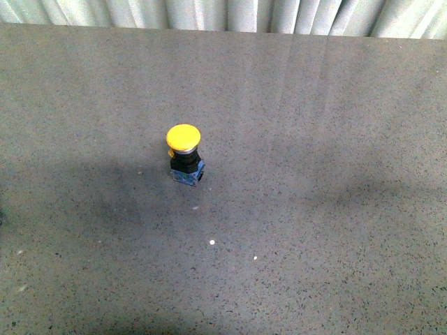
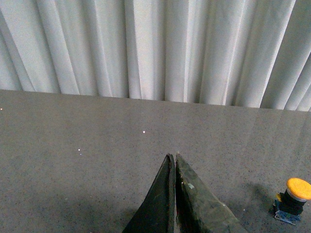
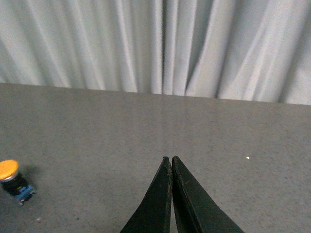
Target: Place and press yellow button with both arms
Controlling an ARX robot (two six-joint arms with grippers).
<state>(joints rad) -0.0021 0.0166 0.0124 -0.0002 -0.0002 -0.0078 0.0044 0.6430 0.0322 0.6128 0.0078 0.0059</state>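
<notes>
The yellow button [image 1: 184, 154] stands upright on the grey table near its middle, with a round yellow cap, a black body and a small blue-grey base. No arm shows in the front view. In the left wrist view the yellow button [image 2: 293, 200] stands off to one side of my left gripper [image 2: 173, 156], which is shut with nothing in it. The right wrist view has the yellow button [image 3: 13, 180] well off to the side of my right gripper [image 3: 169, 158], also shut and empty. Both grippers hang above bare table, apart from the button.
The grey speckled table [image 1: 314, 209] ends at a far edge below a white pleated curtain [image 1: 223, 14]. A few tiny white specks [image 1: 211, 242] lie on the surface in front of the button.
</notes>
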